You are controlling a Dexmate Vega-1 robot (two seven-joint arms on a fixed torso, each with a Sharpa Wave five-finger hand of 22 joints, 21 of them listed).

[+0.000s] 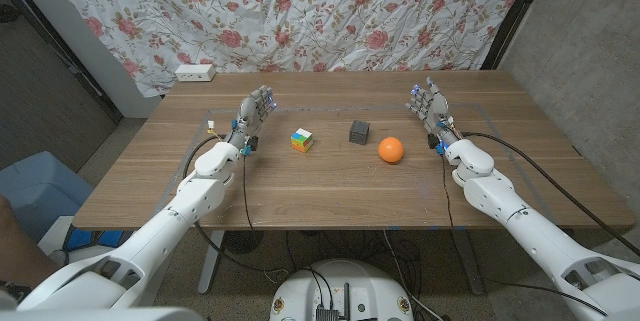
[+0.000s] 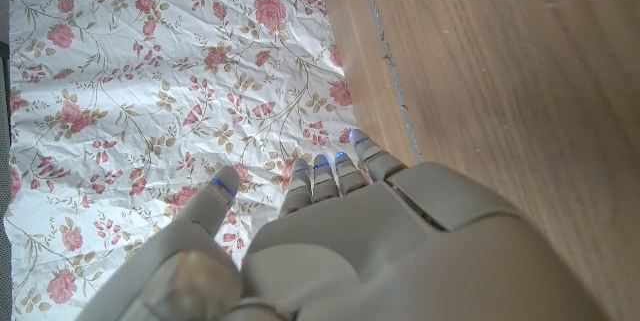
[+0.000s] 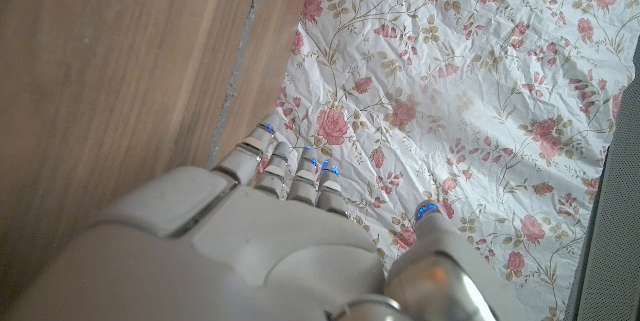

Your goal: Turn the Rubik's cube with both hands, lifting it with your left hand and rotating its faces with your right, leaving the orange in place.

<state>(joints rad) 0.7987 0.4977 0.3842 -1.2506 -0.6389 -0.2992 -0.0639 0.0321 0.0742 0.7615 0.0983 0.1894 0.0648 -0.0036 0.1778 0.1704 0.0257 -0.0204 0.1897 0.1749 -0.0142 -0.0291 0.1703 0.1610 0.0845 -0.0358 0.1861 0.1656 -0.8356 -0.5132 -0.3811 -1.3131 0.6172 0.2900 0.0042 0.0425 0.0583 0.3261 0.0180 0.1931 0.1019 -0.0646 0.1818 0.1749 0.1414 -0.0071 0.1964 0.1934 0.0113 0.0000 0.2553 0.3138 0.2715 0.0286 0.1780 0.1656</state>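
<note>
The Rubik's cube point(image 1: 302, 140) sits on the wooden table point(image 1: 330, 196) near the middle, showing green, yellow and orange stickers. To its right lie a small dark cube point(image 1: 359, 131) and then the orange point(image 1: 391, 149). My left hand point(image 1: 254, 116) stands to the left of the Rubik's cube, fingers up and apart, holding nothing. My right hand point(image 1: 432, 107) stands to the right of the orange, likewise open and apart from it. In the wrist views each hand's fingers, the left hand's and the right hand's, point toward the flowered curtain.
A flowered curtain point(image 1: 300, 11) hangs behind the table's far edge. A white power strip point(image 1: 194, 73) lies at the back left corner. Cables run along both forearms. A blue object point(image 1: 30, 191) stands off the table's left side.
</note>
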